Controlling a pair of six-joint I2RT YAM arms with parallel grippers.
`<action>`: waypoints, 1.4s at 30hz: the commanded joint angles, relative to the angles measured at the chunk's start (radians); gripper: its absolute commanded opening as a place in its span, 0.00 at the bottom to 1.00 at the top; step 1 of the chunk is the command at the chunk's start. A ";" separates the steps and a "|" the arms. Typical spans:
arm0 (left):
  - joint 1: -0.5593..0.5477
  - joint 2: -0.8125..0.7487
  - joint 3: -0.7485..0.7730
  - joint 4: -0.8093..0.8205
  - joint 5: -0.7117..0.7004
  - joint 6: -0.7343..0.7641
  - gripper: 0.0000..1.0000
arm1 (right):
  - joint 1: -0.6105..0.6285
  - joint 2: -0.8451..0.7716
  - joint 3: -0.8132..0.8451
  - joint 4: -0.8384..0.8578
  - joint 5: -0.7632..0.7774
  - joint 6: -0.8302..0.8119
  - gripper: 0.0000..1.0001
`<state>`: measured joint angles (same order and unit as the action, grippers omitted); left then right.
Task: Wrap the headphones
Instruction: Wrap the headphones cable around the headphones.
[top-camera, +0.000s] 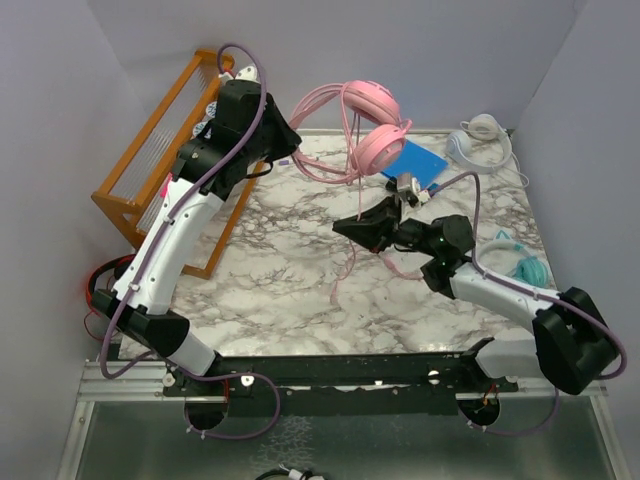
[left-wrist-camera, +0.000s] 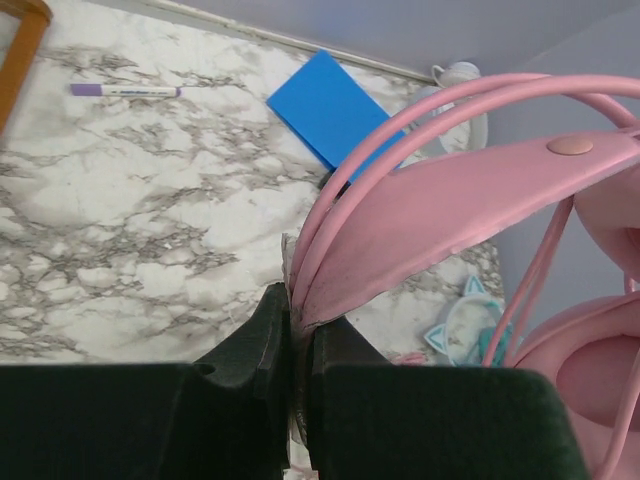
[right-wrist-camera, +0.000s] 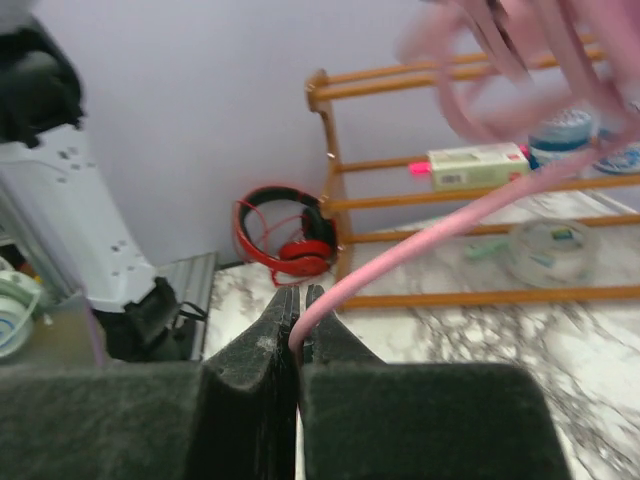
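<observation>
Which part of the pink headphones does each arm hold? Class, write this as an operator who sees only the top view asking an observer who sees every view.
Observer: The left jaws are shut on the band of the pink headphones, near its middle.
Operator: And the right arm?
Observer: The right jaws are shut on the cable, which runs up and away from them.
Operator: What is that red thing by the left arm's base?
Observer: A pair of red headphones sits beside the wooden rack.

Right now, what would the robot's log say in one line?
task: wrap headphones | left gripper: shut on pink headphones, at headband | right gripper: shut on pink cable
</observation>
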<state>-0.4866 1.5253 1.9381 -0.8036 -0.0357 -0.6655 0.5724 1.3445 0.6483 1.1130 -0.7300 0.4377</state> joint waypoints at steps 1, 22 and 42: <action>-0.004 0.001 -0.021 0.112 -0.121 0.008 0.00 | 0.041 -0.102 -0.034 -0.056 -0.036 0.055 0.04; -0.004 -0.048 -0.297 0.262 -0.312 0.071 0.00 | 0.128 -0.116 0.056 -0.093 0.010 0.319 0.35; -0.006 -0.248 -0.591 0.464 -0.538 0.262 0.00 | 0.126 -0.051 0.144 -0.067 0.228 0.481 0.35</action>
<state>-0.4927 1.3331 1.3453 -0.4706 -0.4721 -0.4770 0.6930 1.3369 0.7532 1.1568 -0.5697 0.9493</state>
